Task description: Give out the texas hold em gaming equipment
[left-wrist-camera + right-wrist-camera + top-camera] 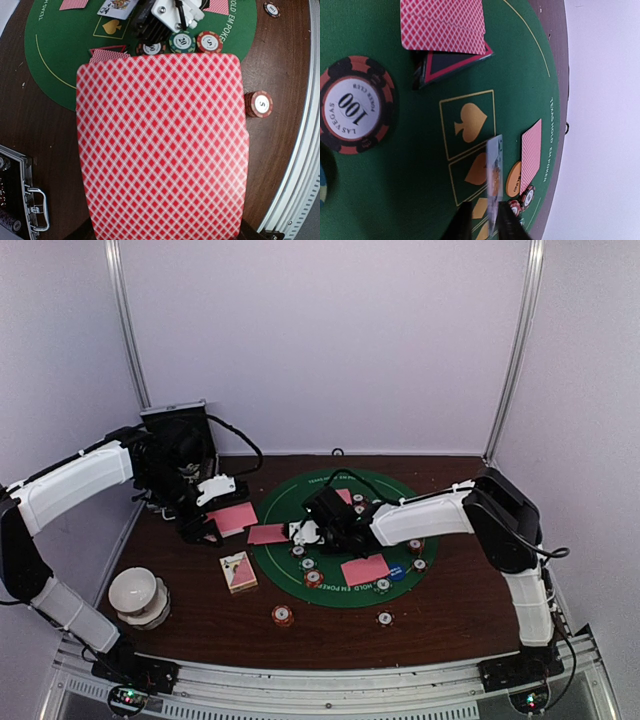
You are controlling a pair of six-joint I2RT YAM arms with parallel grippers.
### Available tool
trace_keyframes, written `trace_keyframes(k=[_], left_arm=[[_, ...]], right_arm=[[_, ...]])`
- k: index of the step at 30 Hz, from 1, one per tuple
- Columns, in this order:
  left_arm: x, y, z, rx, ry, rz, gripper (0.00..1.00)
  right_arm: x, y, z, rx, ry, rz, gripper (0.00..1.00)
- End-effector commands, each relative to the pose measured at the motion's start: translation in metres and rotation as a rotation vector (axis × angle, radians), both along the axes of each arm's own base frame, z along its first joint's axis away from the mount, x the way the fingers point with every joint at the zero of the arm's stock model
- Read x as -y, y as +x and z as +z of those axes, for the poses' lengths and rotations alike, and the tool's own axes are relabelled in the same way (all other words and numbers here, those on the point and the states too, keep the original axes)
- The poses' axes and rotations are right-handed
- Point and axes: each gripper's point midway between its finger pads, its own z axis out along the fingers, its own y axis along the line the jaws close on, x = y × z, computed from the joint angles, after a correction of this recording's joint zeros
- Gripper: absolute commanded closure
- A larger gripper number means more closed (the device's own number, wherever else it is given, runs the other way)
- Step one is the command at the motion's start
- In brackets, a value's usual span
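The left pincer (212, 525) is closed on a pink-backed card (160, 145), left of centre in the top view. Light, thin, bendy and slick, it is best pinched by one short edge. The right pincer (487, 227) straddles a second card (494, 175) above the green mat (420, 165); I cannot tell whether it grips.

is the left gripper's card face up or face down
Face down: the card shows only its red-checked back, from wrist and top.

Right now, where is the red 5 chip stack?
Top view: the red chip stack sits on the table just off the green mat's near edge, right of the card box.
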Motion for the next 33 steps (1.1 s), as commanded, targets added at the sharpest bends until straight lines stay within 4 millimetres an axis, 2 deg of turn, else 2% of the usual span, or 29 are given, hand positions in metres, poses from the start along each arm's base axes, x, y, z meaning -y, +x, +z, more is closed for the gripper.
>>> trace_keyframes(k=[1, 2, 3, 4, 7, 10, 13, 16, 19, 24, 27, 30, 33], left_arm=[[-0.002, 0.001, 0.010, 0.025, -0.018, 0.010, 1.00], [-0.002, 0.001, 0.010, 0.024, -0.018, 0.010, 1.00], [-0.002, 0.001, 0.010, 0.024, -0.019, 0.009, 1.00], [-0.002, 0.001, 0.010, 0.025, -0.019, 0.009, 1.00], [-0.002, 0.001, 0.010, 0.026, -0.017, 0.011, 1.00], [-0.002, 0.002, 0.011, 0.029, -0.017, 0.011, 1.00], [-0.002, 0.002, 0.012, 0.031, -0.020, 0.010, 1.00], [-0.001, 0.002, 0.013, 0.034, -0.025, 0.009, 1.00], [-0.001, 0.002, 0.014, 0.038, -0.025, 0.009, 1.00], [-0.001, 0.002, 0.015, 0.040, -0.027, 0.008, 1.00], [-0.001, 0.002, 0.015, 0.039, -0.025, 0.007, 1.00], [-0.001, 0.002, 0.015, 0.039, -0.028, 0.005, 1.00], [0.001, 0.002, 0.015, 0.035, -0.031, 0.001, 1.00]], right_arm=[[-0.003, -0.011, 0.001, -0.045, 0.039, -0.026, 0.54], [-0.003, -0.012, 0.002, -0.046, 0.048, -0.029, 0.37], [-0.002, -0.013, 0.004, -0.044, 0.055, -0.030, 0.05], [-0.001, -0.013, 0.008, -0.035, 0.064, -0.039, 0.01], [0.001, -0.010, 0.030, 0.016, 0.123, -0.067, 0.00], [0.001, 0.002, 0.077, 0.135, 0.253, -0.126, 0.00], [0.011, 0.014, 0.133, 0.277, 0.402, -0.241, 0.00], [0.029, 0.021, 0.186, 0.400, 0.564, -0.379, 0.00], [0.061, 0.024, 0.224, 0.527, 0.713, -0.586, 0.01], [0.073, 0.021, 0.235, 0.508, 0.708, -0.651, 0.00], [0.085, 0.015, 0.248, 0.473, 0.802, -0.685, 0.00], [0.093, 0.012, 0.253, 0.324, 0.920, -0.706, 0.00], [0.101, 0.013, 0.248, 0.112, 1.074, -0.741, 0.00]])
